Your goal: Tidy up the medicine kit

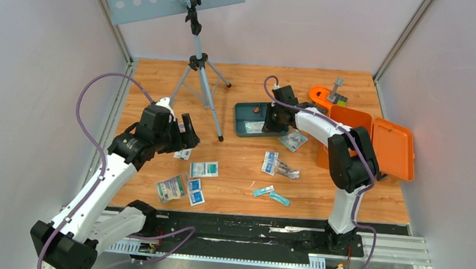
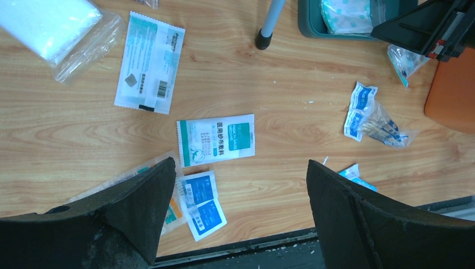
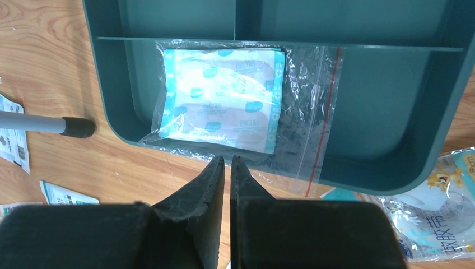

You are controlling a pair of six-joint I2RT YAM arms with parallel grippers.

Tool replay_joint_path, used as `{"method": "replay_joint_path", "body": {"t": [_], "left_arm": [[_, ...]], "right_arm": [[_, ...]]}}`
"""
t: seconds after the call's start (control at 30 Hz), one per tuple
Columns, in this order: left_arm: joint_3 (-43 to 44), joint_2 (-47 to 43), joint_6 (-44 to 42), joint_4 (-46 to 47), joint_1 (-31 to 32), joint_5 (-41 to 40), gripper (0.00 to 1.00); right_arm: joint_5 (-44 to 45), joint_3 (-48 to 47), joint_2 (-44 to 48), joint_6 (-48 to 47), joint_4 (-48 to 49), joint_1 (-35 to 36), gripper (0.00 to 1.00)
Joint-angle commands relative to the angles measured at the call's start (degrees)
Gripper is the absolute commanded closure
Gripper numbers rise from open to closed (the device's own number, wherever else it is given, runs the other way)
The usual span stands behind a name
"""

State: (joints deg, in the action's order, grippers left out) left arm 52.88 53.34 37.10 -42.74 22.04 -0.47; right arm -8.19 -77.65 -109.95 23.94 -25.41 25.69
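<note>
The orange medicine kit [image 1: 374, 141] stands with its lid open at the table's right side; its corner also shows in the left wrist view [image 2: 455, 89]. A dark teal divided tray [image 1: 247, 127] lies left of it. In the tray's near compartment [image 3: 386, 140] lies a clear zip bag of blue-and-white plasters [image 3: 224, 98], its edge hanging over the rim. My right gripper [image 3: 227, 159] is shut, its tips at that bag edge by the rim; whether they pinch it I cannot tell. My left gripper [image 2: 241, 165] hangs open above loose packets, holding nothing.
Loose on the wood are a white-green dressing packet [image 2: 215, 140], blue wipe packets [image 2: 203, 202], a swab bag [image 2: 375, 123], teal sachets [image 1: 272, 195] and a plaster bag [image 3: 437, 207]. A tripod [image 1: 201, 75] stands behind, its foot [image 3: 75, 127] by the tray. An orange curved piece [image 1: 319, 94] sits behind the kit.
</note>
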Motion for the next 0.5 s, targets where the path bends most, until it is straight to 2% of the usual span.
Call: {"method": "replay_joint_path", "body": {"t": [0.0,0.47], "left_arm": [[0.1,-0.3,-0.3,1.5,-0.2,-0.4,0.05],[0.3,-0.5,-0.3,1.0,-0.2,-0.9,0.05]], "right_arm": [[0.8,-2.8,-1.4,0.1,2.1,0.0,0.92],[1.2,-5.6,-6.9,-1.2,2.0,-0.3,0.92]]}}
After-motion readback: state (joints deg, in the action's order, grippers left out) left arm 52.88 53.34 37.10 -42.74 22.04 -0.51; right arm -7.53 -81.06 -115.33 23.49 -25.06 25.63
